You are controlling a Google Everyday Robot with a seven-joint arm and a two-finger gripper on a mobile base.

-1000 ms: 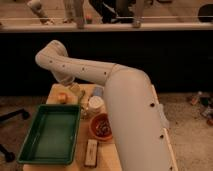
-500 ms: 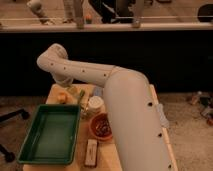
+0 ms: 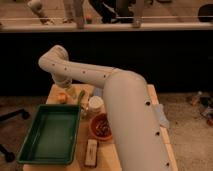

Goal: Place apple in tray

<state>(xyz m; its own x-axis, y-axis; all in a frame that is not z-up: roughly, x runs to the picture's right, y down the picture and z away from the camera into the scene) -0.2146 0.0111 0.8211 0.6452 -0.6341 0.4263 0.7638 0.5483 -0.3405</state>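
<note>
Now: apple (image 3: 61,97) sits on the table (image 3: 54,91) at its far left corner, just beyond the far rim of the tray (image 3: 29,150); not in the tray yet.
Gripper: gripper (image 3: 76,95) hangs well above the table just right of the apple, between it and the white cup (image 3: 95,105); its fingers are spread wide and hold nothing, and the apple lies apart from them.
Weight: likely light for its size, no strain for one arm.
Stiffness: firm and round, so it should not give under the jaws, though a hard squeeze could bruise it.
Surface: smooth, probably waxy skin; it could slip or roll away if touched off-centre.
Where to hold: across the widest part, jaws on opposite sides at mid-height, coming down from above so the fruit cannot roll along the table.
Clearance: the cup and the orange bowl (image 3: 101,127) stand to the right, clear of the short path from apple to tray.
Release: low over the green floor of the tray, so it does not bounce or roll to the rim.
Change, arm: compared with a second ago, the bend of the arm sits slightly further right and the wrist reads a touch lower, nearer the apple.
Change, things: apple, tray, cup and bowl lie where they were; fingers are as wide as before.
</note>
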